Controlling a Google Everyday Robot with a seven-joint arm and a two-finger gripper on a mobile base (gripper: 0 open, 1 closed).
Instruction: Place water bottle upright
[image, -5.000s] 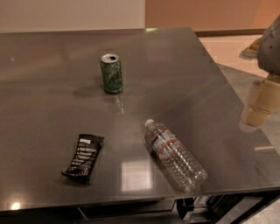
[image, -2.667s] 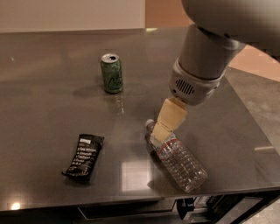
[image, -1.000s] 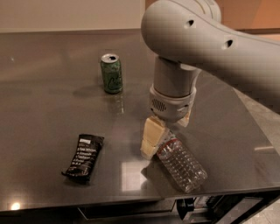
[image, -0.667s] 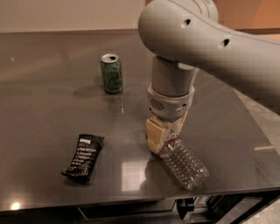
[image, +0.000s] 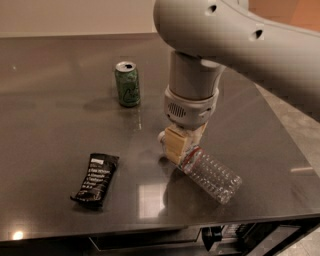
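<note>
Surface (image: 60, 125): dark, glossy, prob. low friction. Arm (image: 240, 35) hangs over its mid-right area. Water bottle (image: 214, 174) lies on its side, base toward the front-right edge, cap end under the wrist. Risks: the round ribbed body may roll or slip w/ an off-centre hold; the base may skid toward the edge during tilt-up; a tall, light bottle may topple on release. Green can (image: 127, 84) is well apart, so collision is unlikely. Claw (image: 179, 146) sits at the bottle's neck end, covering it; spread vs. pinching: pinching.
</note>
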